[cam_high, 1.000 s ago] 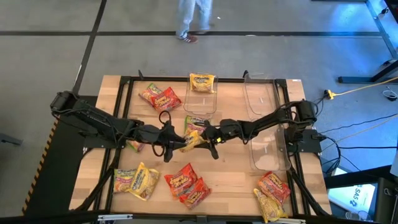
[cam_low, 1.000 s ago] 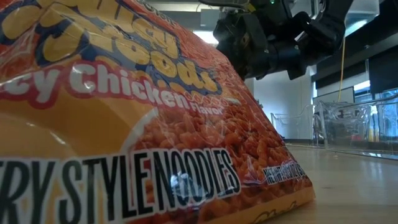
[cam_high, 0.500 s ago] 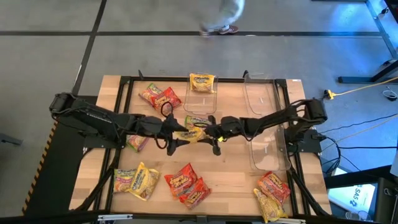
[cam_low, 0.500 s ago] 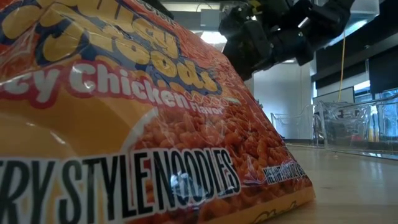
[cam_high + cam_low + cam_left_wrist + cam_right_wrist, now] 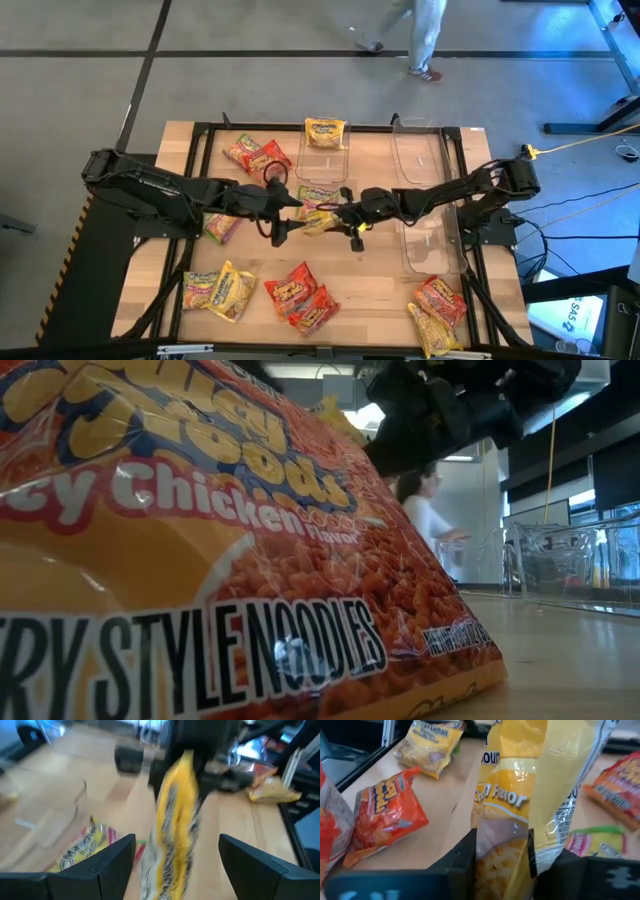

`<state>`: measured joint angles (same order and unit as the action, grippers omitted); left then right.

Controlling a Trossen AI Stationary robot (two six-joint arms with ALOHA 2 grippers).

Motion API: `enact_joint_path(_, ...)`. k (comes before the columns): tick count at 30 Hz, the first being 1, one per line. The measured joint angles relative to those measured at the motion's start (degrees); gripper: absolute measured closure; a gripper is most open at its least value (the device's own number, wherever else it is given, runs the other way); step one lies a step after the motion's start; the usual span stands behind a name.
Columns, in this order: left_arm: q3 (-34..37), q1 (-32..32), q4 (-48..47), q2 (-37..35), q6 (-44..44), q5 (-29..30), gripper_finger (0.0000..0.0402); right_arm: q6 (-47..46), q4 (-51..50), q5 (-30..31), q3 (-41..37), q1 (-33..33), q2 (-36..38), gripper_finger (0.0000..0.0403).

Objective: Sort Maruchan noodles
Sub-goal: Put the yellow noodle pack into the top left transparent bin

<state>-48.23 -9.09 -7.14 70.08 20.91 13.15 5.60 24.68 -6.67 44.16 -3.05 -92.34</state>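
A yellow noodle packet (image 5: 318, 221) hangs above the table's middle, with my right gripper (image 5: 342, 216) shut on it. My left gripper (image 5: 279, 209) stands open just to the left of it; in the left wrist view the packet (image 5: 172, 825) hangs beyond its spread fingers, apart from them. A light green packet (image 5: 317, 196) lies flat on the table below. Red-orange packets (image 5: 258, 155) lie at the far left, and several more packets (image 5: 298, 295) lie along the near edge. Another yellow packet (image 5: 325, 132) lies in a clear bin. My right gripper pinches the yellow packet between its two fingers (image 5: 465, 857) at one end of the packet (image 5: 502, 845). The fingers come nearly level from the table's right, slanting a little down. The packet is lifted clear of the table and reaches away from the fingers toward my left gripper.
Clear bins stand at the far middle (image 5: 322, 168), the far right (image 5: 415, 155) and the right (image 5: 430, 245). A large orange packet (image 5: 200, 560) lies right before the low camera. A person (image 5: 420, 35) walks on the floor beyond the table's far edge.
My left gripper has opened, let go of the yellow packet and risen a little. My right gripper, still shut on the packet, has risen and drawn slightly toward the table's right, and the packet is now lifted clear in its hold alone.
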Motion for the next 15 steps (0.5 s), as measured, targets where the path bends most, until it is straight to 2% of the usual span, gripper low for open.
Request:
enact_joint_path(9, 0.5, 0.0, 1.8, 4.0, 1.1, -6.1, 0.0122, 0.7, 1.9, -0.2, 0.0, 0.1, 0.5, 0.0306)
enact_joint_path(15, 0.5, 0.0, 1.3, 4.2, 0.4, -2.8, 0.0122, 0.7, 4.7, -1.7, 0.0, 0.1, 0.5, 0.0309)
